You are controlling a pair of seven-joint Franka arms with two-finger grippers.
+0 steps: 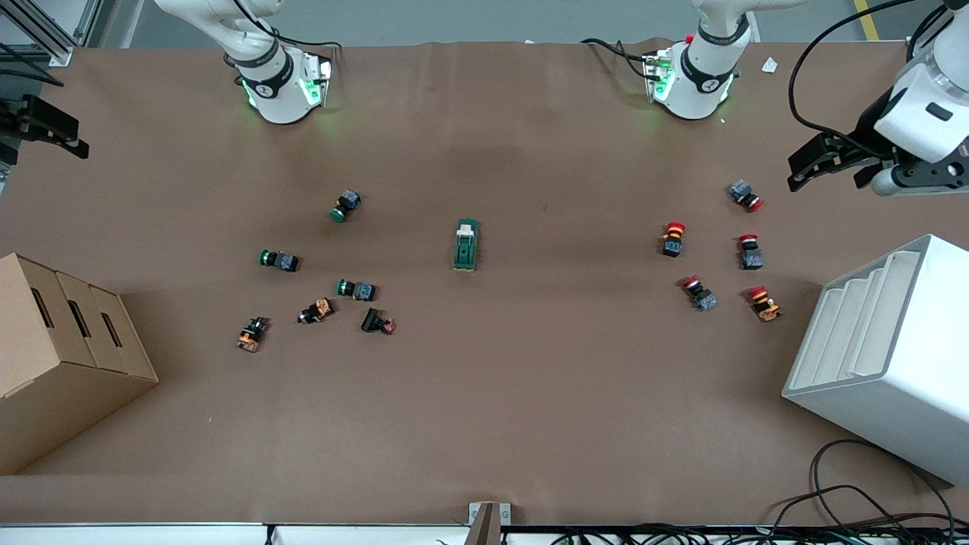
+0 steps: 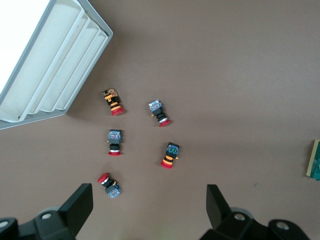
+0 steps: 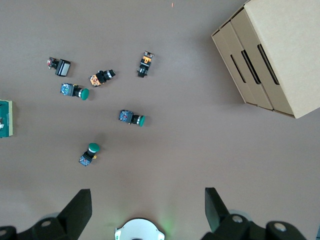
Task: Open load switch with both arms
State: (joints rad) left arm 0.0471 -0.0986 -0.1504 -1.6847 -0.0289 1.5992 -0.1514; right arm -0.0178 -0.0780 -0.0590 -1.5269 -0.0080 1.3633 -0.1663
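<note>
The load switch, a dark green oblong block with a cream lever end, lies alone in the middle of the table. It shows only at the edge of the left wrist view and of the right wrist view. My left gripper hangs open and empty over the left arm's end of the table, above the red push buttons; its jaws stand wide apart. My right gripper hangs open and empty over the right arm's end, its jaws wide apart above bare table.
Several red-capped push buttons lie toward the left arm's end, beside a white slotted rack. Several green and orange push buttons lie toward the right arm's end, near a cardboard box. Cables trail along the front edge.
</note>
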